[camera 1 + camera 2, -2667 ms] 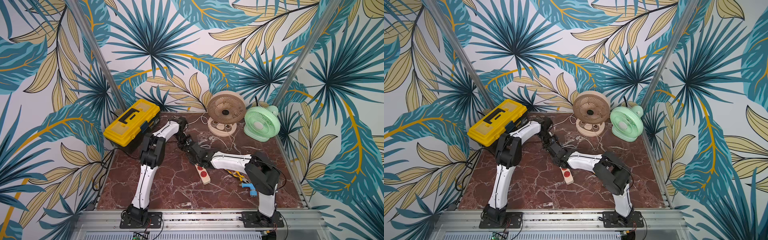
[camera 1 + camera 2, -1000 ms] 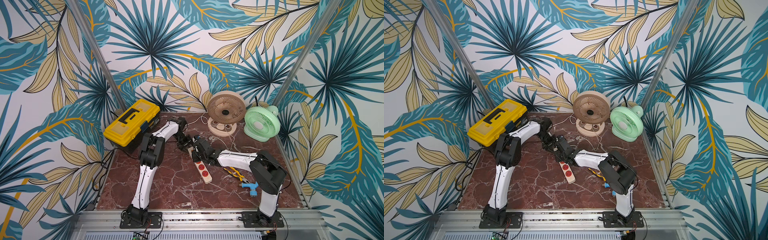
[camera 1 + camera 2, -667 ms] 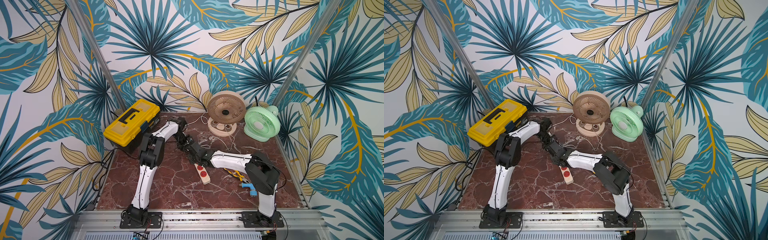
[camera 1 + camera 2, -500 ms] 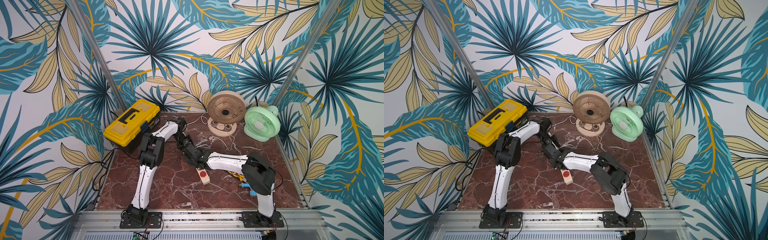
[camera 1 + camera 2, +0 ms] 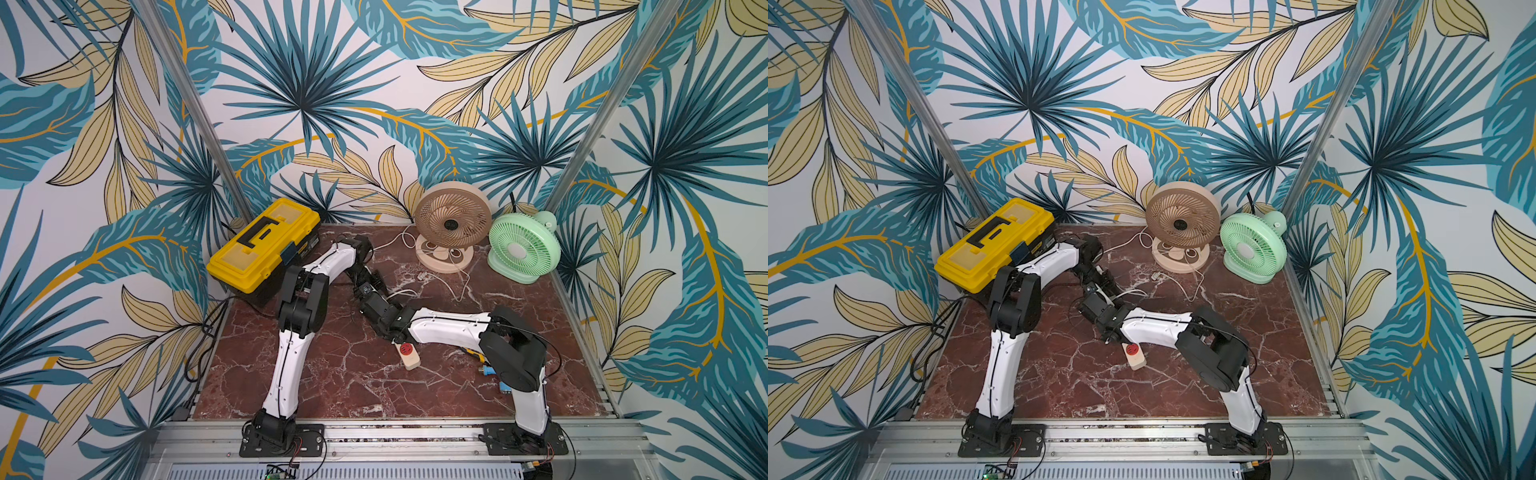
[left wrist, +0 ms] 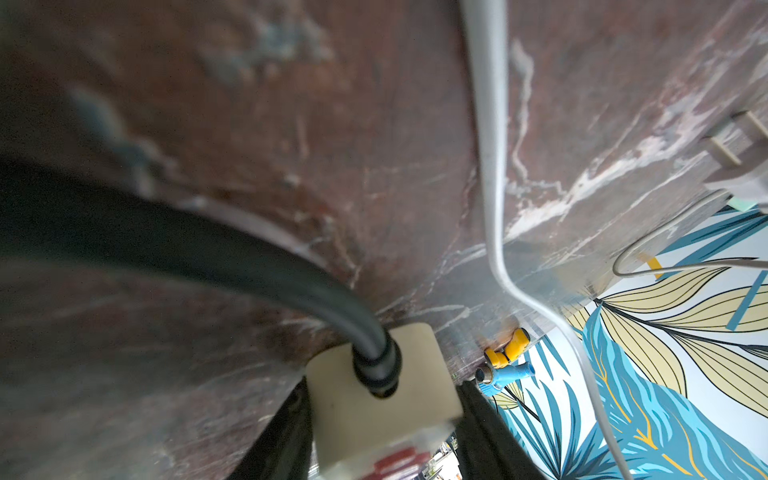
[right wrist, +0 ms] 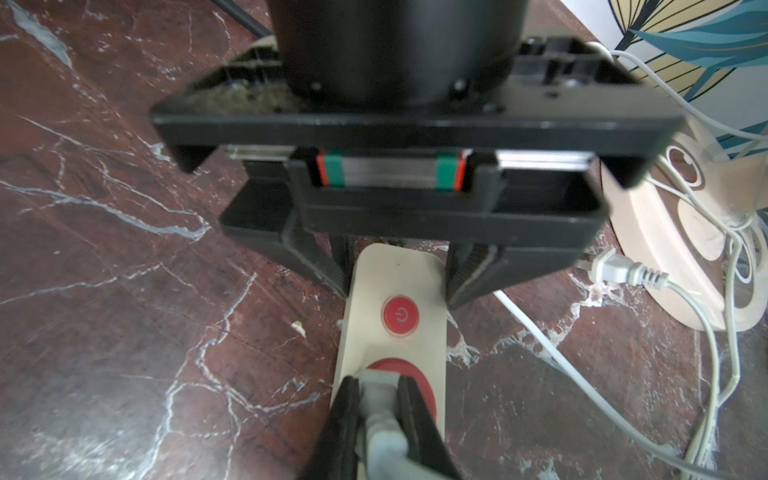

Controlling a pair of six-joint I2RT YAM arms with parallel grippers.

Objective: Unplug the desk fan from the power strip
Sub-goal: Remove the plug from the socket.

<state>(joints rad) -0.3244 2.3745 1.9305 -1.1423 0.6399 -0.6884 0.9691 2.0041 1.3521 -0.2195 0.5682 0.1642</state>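
The cream-white power strip (image 7: 395, 282) lies on the marble table, its near end free in both top views (image 5: 409, 356) (image 5: 1136, 356). My left gripper (image 6: 382, 440) is shut on the strip's end, where the black cord (image 6: 208, 257) enters. My right gripper (image 7: 379, 386) is shut on a grey-white plug (image 7: 380, 409) seated in the red socket beside the red button (image 7: 400, 314). Both grippers meet mid-table (image 5: 376, 299). A beige desk fan (image 5: 453, 220) and a green one (image 5: 523, 245) stand at the back; I cannot tell whose cord is held.
A loose white plug (image 7: 611, 266) and slack white cords (image 5: 461, 286) lie in front of the beige fan. A yellow toolbox (image 5: 266, 245) sits at the back left. Small yellow and blue tools (image 6: 505, 361) lie under the right arm's elbow.
My right arm has swung left and down along the strip, covering all but its near end. The left arm has stayed put.
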